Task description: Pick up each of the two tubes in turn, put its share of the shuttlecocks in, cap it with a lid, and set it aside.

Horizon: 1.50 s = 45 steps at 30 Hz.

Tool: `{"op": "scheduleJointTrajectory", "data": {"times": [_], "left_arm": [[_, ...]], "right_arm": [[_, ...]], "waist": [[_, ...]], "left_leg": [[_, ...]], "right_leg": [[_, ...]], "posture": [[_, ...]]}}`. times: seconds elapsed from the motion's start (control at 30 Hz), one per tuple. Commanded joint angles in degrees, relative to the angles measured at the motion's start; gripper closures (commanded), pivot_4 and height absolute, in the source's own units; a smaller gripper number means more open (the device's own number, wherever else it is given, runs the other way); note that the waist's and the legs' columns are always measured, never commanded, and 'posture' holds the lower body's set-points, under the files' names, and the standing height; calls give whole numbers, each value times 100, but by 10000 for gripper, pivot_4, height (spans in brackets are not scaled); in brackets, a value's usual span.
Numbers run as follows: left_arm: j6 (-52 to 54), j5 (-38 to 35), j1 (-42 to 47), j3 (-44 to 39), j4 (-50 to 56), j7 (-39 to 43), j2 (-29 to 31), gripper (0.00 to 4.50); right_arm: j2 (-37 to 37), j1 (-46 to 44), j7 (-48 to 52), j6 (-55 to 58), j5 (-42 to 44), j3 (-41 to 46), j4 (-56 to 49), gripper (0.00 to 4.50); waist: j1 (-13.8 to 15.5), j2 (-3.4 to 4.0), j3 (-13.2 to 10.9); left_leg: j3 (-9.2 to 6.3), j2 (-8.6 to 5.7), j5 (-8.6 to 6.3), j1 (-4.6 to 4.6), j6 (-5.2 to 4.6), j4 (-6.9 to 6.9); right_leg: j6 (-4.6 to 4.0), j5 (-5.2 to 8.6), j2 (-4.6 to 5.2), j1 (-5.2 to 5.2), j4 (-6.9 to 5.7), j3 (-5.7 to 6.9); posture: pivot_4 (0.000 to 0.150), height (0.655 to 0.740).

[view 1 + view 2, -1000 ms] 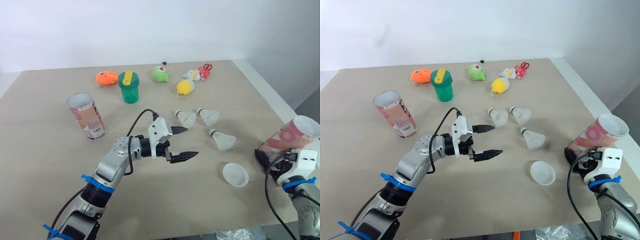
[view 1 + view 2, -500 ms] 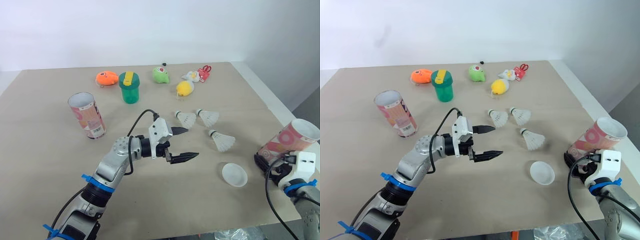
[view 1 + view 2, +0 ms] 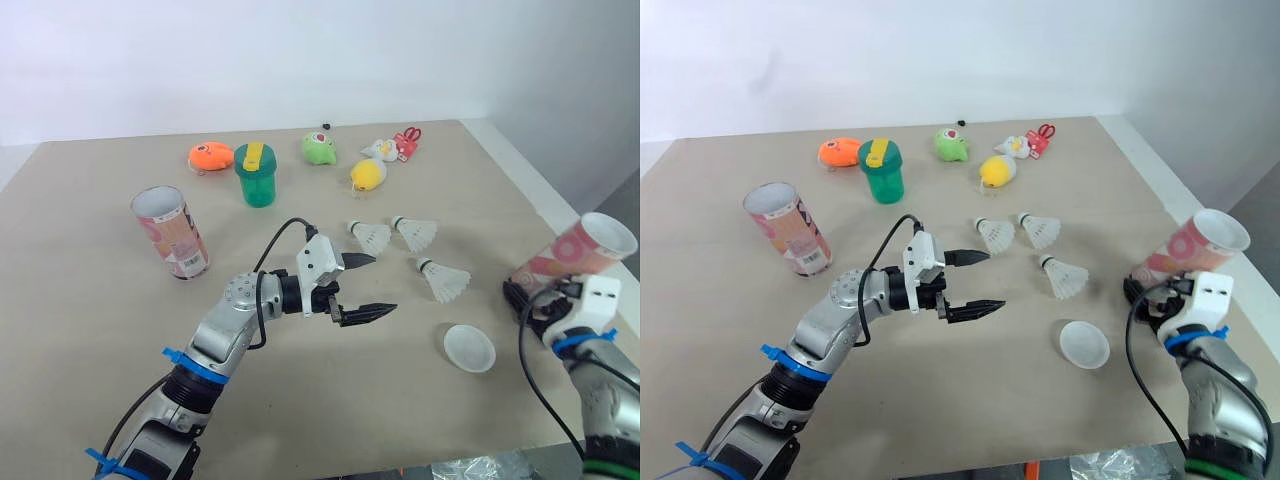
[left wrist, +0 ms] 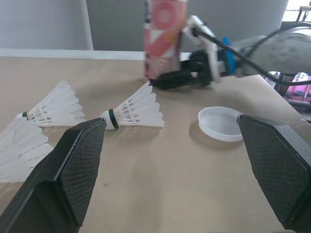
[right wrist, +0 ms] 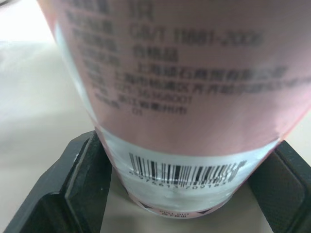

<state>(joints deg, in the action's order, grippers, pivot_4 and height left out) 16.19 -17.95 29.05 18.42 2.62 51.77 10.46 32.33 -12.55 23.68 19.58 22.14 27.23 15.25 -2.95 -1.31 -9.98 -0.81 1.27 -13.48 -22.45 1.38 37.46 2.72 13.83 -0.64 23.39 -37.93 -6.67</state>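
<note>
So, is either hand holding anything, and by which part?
The right hand grips the pink tube near its bottom end, a finger on each side. The left hand is open, holding nothing.

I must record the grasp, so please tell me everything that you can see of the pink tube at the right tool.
The pink tube is a cylinder, seemingly cardboard, with a pink printed wrap and a pale band with a barcode near its base. Its top is closed, with a white lid on it. It leans, mouth tilted up toward the robot's right, near the right edge of the table. The right tool is shut on its lower end, clamping it from both sides.
</note>
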Motion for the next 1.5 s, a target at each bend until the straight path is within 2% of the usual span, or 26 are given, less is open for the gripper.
{"op": "scheduleJointTrajectory", "data": {"times": [0.03, 0.23, 0.37, 0.67, 1.23, 1.5], "left_arm": [[-81, 20, 107, -50, 64, -3, -10, 0], [-48, 31, 53, -52, 161, -58, 5, 0], [-35, 38, 1, -59, 220, -104, 27, 0], [-30, 9, -39, -16, 246, -140, 49, 0], [-31, -11, -10, 17, 179, -52, 32, 0], [-13, -10, -1, 10, 168, -14, 28, 0]], "right_arm": [[206, -410, 10, -280, -232, -121, 460, 2844], [386, -1000, -238, -205, -601, -355, 1415, 2844], [474, -945, -80, 125, -618, -502, 1484, 2844], [595, -308, 85, 1585, -432, -550, 868, 2844], [439, 853, 81, 2693, -100, -524, -293, 2844], [456, 1049, 75, 2804, -56, -442, -483, 2844]], "waist": [[4, 2, 0], [16, 2, 0], [16, 2, 0], [58, -18, 16], [82, -142, 106], [109, -158, 119]], "left_leg": [[-1, 0, 0, 0, 0, 0], [0, -7, -3, -8, -3, -3], [-1, -8, -3, -11, -4, -2], [-29, -10, -7, -35, -10, -2], [-61, -4, -8, -29, -11, 0], [-81, 0, -11, 13, -10, -1]], "right_leg": [[-1, 1, 0, 0, 0, 1], [9, 7, 8, 0, 9, -2], [21, -3, 9, -11, 36, -5], [29, -7, 8, -24, 81, 12], [16, -2, 6, -44, 85, 45], [-15, 17, 4, -96, 88, 68]], "posture": [[1500, 7400], [1500, 7400], [1500, 7400], [1500, 7400], [1500, 7400], [1500, 7400]]}}
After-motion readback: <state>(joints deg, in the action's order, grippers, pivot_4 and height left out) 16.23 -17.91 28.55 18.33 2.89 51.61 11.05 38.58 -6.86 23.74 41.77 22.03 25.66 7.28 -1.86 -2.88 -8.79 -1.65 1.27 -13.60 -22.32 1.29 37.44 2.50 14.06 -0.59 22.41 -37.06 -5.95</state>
